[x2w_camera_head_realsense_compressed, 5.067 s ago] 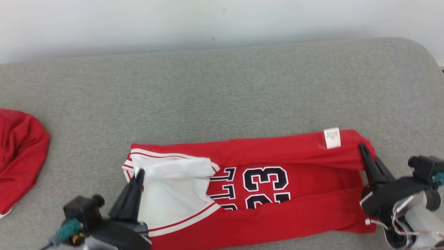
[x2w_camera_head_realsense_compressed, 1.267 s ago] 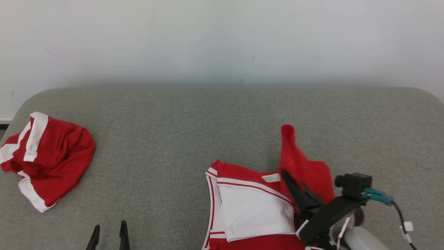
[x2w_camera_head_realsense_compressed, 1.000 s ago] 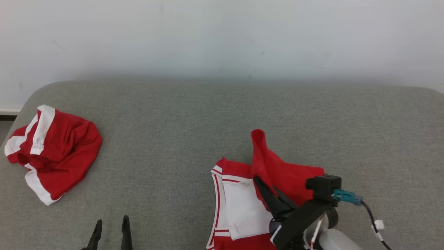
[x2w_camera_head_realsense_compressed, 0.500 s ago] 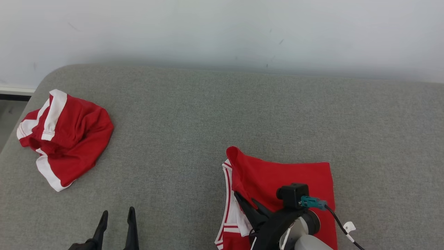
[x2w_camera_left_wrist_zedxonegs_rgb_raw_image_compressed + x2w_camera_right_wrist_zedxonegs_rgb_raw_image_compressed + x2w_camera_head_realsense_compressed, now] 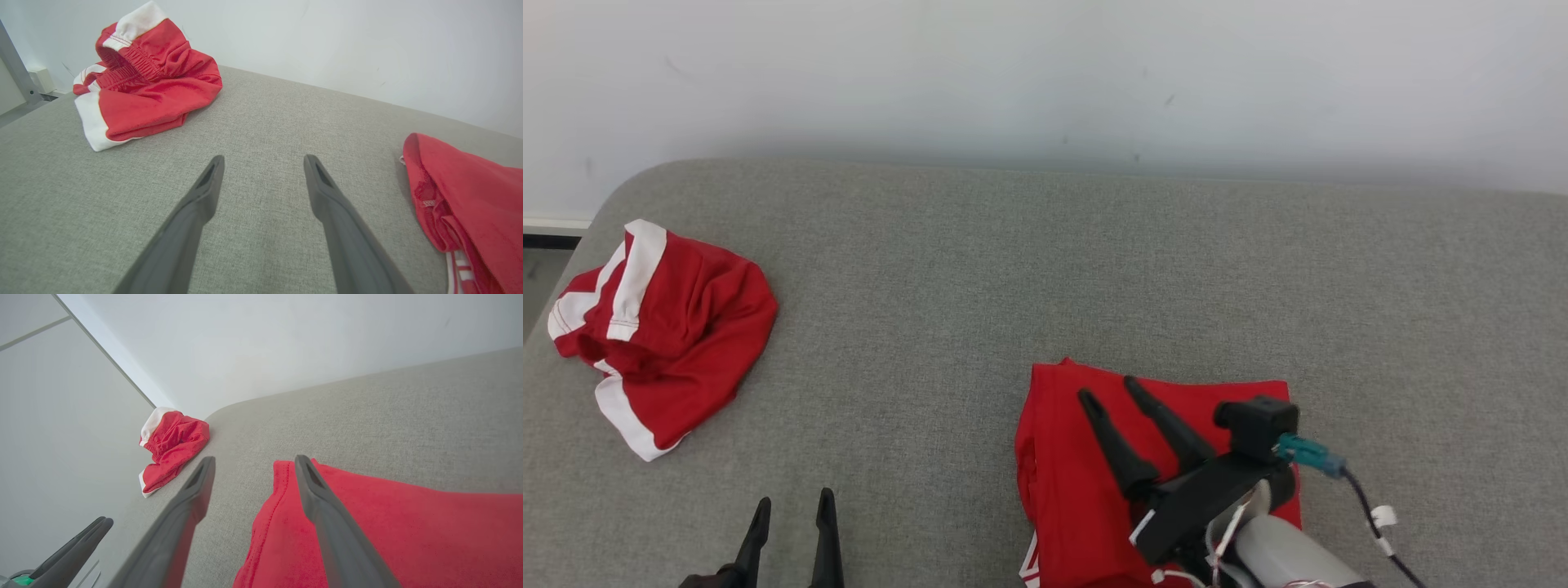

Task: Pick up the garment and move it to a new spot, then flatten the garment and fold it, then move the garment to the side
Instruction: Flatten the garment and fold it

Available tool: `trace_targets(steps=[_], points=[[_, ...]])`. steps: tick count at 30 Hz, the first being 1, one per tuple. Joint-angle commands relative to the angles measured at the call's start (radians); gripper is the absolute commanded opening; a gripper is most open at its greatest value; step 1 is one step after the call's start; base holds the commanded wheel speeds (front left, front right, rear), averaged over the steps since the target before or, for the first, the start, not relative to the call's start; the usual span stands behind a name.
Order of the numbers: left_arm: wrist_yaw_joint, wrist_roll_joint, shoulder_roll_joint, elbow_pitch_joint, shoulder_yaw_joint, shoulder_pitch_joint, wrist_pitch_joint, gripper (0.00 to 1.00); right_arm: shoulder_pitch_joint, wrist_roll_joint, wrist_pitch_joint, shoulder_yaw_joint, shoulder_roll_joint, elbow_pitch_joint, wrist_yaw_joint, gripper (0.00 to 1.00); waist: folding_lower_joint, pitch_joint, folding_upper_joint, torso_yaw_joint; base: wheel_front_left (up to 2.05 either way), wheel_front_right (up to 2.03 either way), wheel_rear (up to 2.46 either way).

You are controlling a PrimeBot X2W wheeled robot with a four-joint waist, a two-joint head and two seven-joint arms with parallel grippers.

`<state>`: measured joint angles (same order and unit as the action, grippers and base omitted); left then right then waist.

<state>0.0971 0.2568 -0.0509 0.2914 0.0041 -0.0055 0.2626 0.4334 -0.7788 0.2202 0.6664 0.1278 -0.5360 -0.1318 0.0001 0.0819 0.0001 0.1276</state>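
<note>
The grey cloth-covered table (image 5: 1045, 261) carries the folded red garment (image 5: 1062, 465) at near right and crumpled red shorts (image 5: 678, 343) at left. The right pincer (image 5: 1107, 389) stands wide and empty over the garment. The left pincer (image 5: 794, 498) is wide at near left.

Layout on cushion (image 5: 1045, 269):
Folded garment (image 5: 1058, 490) front-right, under right gripper (image 5: 1107, 389); 2nd garment (image 5: 678, 335) far left, prob. at edge; wall (image 5: 1045, 73) behind.
</note>
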Motion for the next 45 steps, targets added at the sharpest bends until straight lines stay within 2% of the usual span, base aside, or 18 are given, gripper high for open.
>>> trace_targets(steps=[1, 5, 9, 14, 19, 25, 37, 45], points=[[0.001, 0.006, 0.001, -0.001, 0.003, 0.004, 0.003, 1.00, 0.005, -0.006, 0.011, -0.012, 0.020, 0.012, 0.003, 1.00, -0.0001, -0.003, -0.0001, -0.002, 0.00, 0.00, 0.00], [0.002, 0.003, 0.001, -0.009, 0.013, 0.014, 0.003, 1.00, -0.015, 0.058, 0.038, -0.091, 0.089, 0.076, 0.002, 1.00, -0.0001, -0.009, -0.0001, -0.010, 0.00, 0.00, 0.00], [0.003, -0.004, 0.001, -0.016, 0.024, 0.024, 0.003, 1.00, -0.065, 0.158, 0.045, -0.238, 0.138, 0.143, 0.003, 1.00, -0.0001, -0.011, -0.0001, -0.018, 0.00, 0.00, 0.00], [0.005, -0.013, 0.001, -0.027, 0.037, 0.031, 0.003, 1.00, -0.192, 0.286, 0.044, -0.465, 0.128, 0.255, 0.003, 1.00, -0.0001, -0.017, -0.0001, -0.028, 0.00, 0.00, 0.00], [0.005, -0.022, 0.001, -0.040, 0.044, 0.043, 0.003, 1.00, -0.320, 0.374, 0.044, -0.607, 0.076, 0.356, 0.003, 1.00, -0.0001, -0.027, -0.0001, -0.049, 0.00, 0.00, 0.00], [0.001, -0.035, 0.001, -0.069, 0.061, 0.059, 0.003, 1.00, -0.443, 0.451, 0.044, -0.689, 0.011, 0.437, 0.002, 1.00, -0.0001, -0.044, -0.0001, -0.091, 0.00, 0.00, 0.00], [0.001, -0.039, 0.001, -0.089, 0.069, 0.088, 0.003, 1.00, -0.536, 0.504, 0.044, -0.701, -0.037, 0.432, 0.003, 1.00, -0.0001, -0.069, -0.0001, -0.144, 0.00, 0.00, 0.00], [0.015, -0.091, 0.001, -0.104, 0.052, 0.095, 0.003, 1.00, -0.538, 0.526, 0.044, -0.693, -0.048, 0.419, 0.003, 1.00, -0.0001, -0.069, -0.0001, -0.154, 0.00, 0.00, 0.00]])
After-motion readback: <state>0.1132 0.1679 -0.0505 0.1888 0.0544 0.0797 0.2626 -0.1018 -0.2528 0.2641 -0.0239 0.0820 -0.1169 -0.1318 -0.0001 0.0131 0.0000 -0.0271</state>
